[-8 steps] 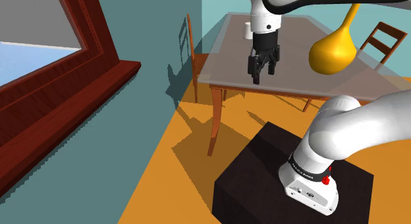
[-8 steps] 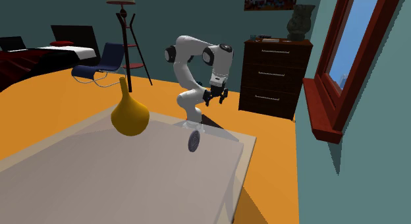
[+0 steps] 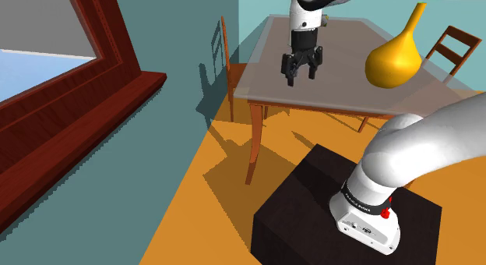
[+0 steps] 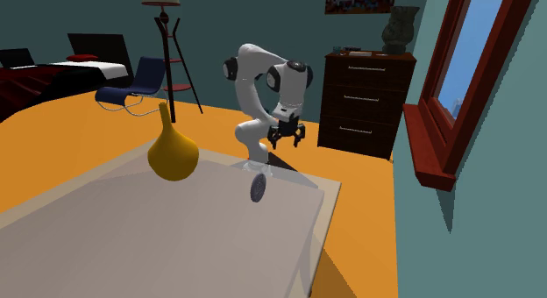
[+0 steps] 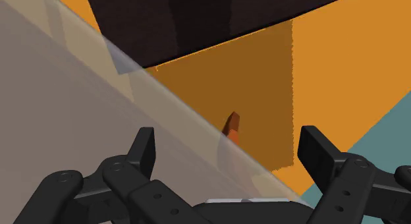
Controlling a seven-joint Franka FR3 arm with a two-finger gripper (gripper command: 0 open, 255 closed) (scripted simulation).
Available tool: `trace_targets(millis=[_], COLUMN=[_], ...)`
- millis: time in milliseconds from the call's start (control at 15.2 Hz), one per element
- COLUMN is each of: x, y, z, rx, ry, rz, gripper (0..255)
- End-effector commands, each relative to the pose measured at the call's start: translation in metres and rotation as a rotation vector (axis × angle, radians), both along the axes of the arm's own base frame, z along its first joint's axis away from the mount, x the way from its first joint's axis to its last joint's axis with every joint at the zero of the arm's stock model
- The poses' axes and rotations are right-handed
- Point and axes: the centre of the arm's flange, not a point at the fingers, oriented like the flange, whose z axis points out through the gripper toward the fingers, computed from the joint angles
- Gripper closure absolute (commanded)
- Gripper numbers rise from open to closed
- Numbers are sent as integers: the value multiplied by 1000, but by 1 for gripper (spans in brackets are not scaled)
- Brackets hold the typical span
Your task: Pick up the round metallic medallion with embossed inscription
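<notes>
— That glass-topped table takes up most of the scene. Is the white arm over it yet?

— Over its near edge, yes. It reaches out from the dark stand. Compared with half a second back the hand has shifted: in the shoulder view it has slid toward ten o'clock, and from across the table it sits a touch lower, wrist turned.

— And the big yellow vase?

— Hasn't budged. In the shoulder view it stands on the table at about three o'clock from the gripper, well apart from it.

— Is the gripper holding anything?

— Nothing. Its jaws are spread wide, same as before. In the wrist view the two black fingers stand far apart, with just the table's edge and orange floor between them.

— So where's the medallion?

— On the tabletop, a dark grey disc standing on its rim near the edge closest to the robot. From across the table it's at roughly seven o'clock from the gripper, apart from it, and about four o'clock from the vase. It hasn't moved either.

— Then what does that shift count for?

— I'd call it lining up. The hand seems to be settling toward the disc, but the grasp is all still ahead. A thin disc balanced on its rim looks easy to knock flat if the fingers come in crooked
</notes>
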Motion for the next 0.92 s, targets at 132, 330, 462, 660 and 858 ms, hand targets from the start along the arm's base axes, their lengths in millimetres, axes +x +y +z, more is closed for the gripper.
trace_targets(millis=[132, 330, 462, 660, 858], x=[33, 53, 64, 78, 88], y=[-36, -68, -91, -126, -163], z=[1, 3, 5, 8, 11], rx=[-4, -6, -8, -10, -13], ry=[-39, -67, -86, -114, -143], rz=[-142, -247, -318, -423, -528], gripper=[0, 0, 0, 0, 0])
